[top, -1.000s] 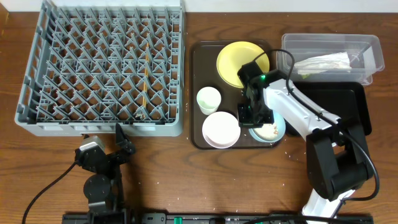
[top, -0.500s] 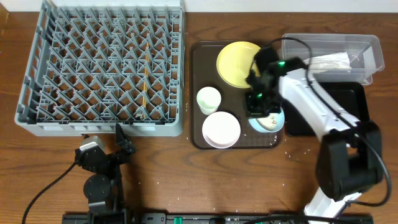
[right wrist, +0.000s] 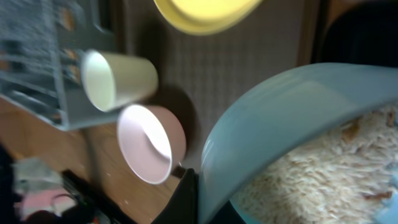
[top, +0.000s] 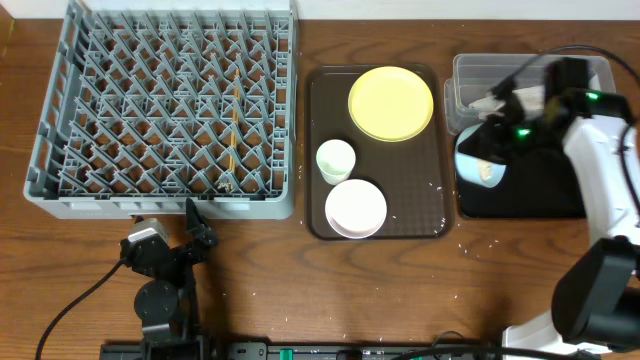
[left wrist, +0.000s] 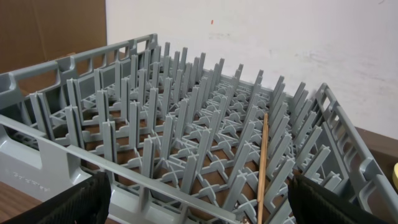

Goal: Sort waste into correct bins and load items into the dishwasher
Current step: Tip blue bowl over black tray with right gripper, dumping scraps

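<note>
- Blue bowl (top: 478,160): it hangs tipped over the left end of the black tray (top: 560,195). The rice (right wrist: 311,180) is heaped inside it.
- Right gripper (top: 507,128): it pinches the blue bowl's rim. Both dark fingertips show, one on each side of the rim.
- Risk one: the bowl's left side sits about level with the black tray's left wall. If you pour from here, rice may fall onto the table or the serving tray (top: 410,190) just left of the black tray.
- Risk two: a rim pinch on a smooth, loaded, tilted bowl may let it swivel or slip. Tip it slowly.
- Left gripper (left wrist: 200,190): its fingers are spread and empty. It faces the rack (top: 160,110), well left of the black tray.
- Writing: none is legible. The print on the wrapper (top: 525,100), in the tub (top: 590,75) behind the black tray, is too small to read.
</note>
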